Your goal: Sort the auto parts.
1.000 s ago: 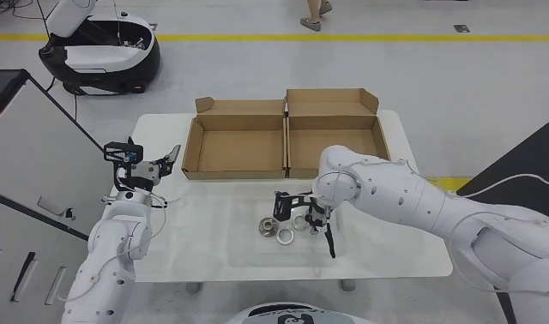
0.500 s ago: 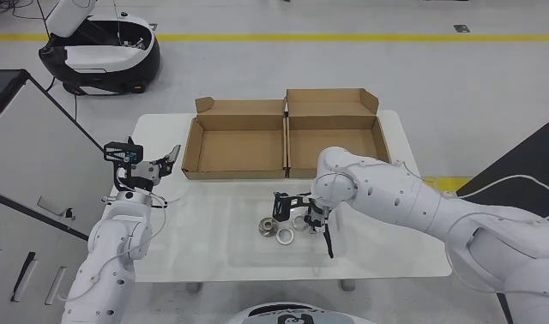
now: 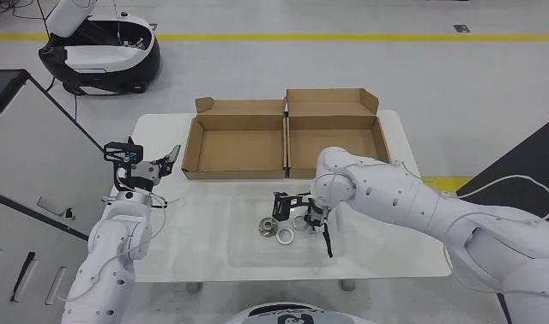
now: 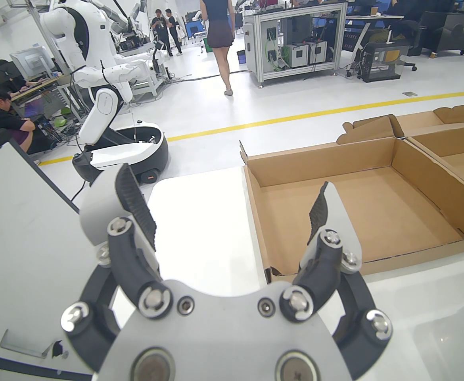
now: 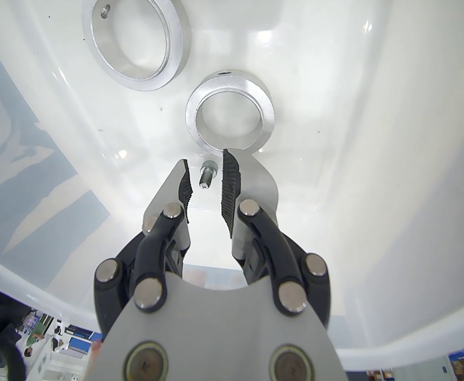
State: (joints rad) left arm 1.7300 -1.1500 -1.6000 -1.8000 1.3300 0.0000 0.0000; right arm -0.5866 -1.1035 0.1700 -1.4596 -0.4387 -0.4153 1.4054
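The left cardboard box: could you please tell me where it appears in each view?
Top view: left cardboard box at the table's far edge, close to the left tool.
Left wrist view: the box lies just beyond the left tool, open top showing.
Right wrist view: not in it; rings in the tray.
Shared landmark: the white table.

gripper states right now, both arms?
Left gripper: open, empty.
Right gripper: open narrowly, fingers either side of the small bolt, not yet gripping it.
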